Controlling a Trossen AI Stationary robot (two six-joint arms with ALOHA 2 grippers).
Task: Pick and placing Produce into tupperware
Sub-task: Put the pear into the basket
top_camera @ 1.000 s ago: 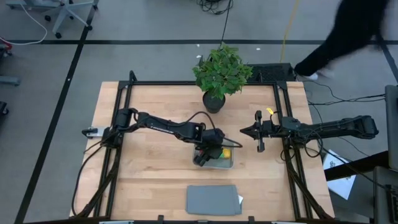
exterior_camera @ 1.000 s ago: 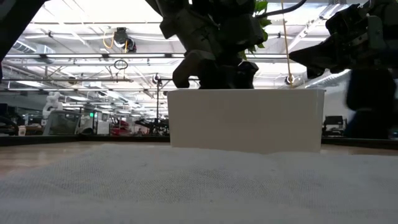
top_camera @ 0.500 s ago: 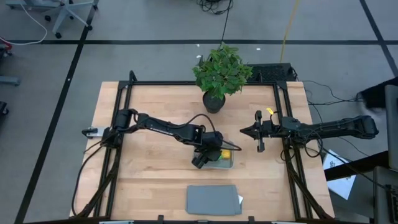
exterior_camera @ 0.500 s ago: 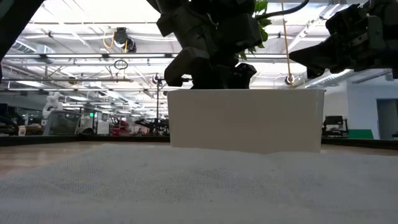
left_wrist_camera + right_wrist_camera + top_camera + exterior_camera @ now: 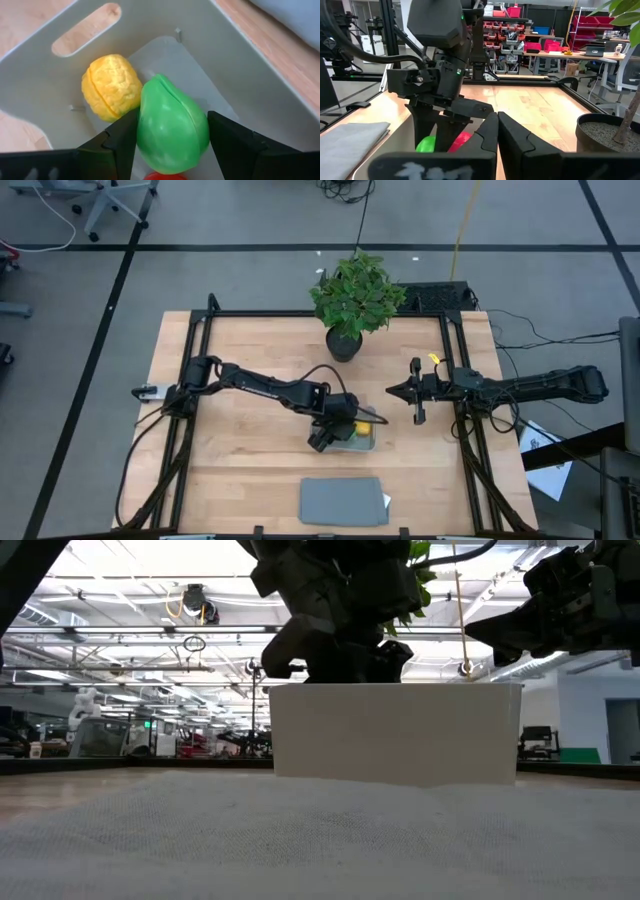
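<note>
Inside one tupperware (image 5: 260, 85) — three produce pieces: yellow (image 5: 111, 88), green (image 5: 172, 122), red (image 5: 162, 176).

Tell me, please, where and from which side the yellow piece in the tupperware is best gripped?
Probably from above, across the rounded body of the yellow piece: it lies low in the tupperware, the green piece crowds one flank, and the walls block sideways approaches.
</note>
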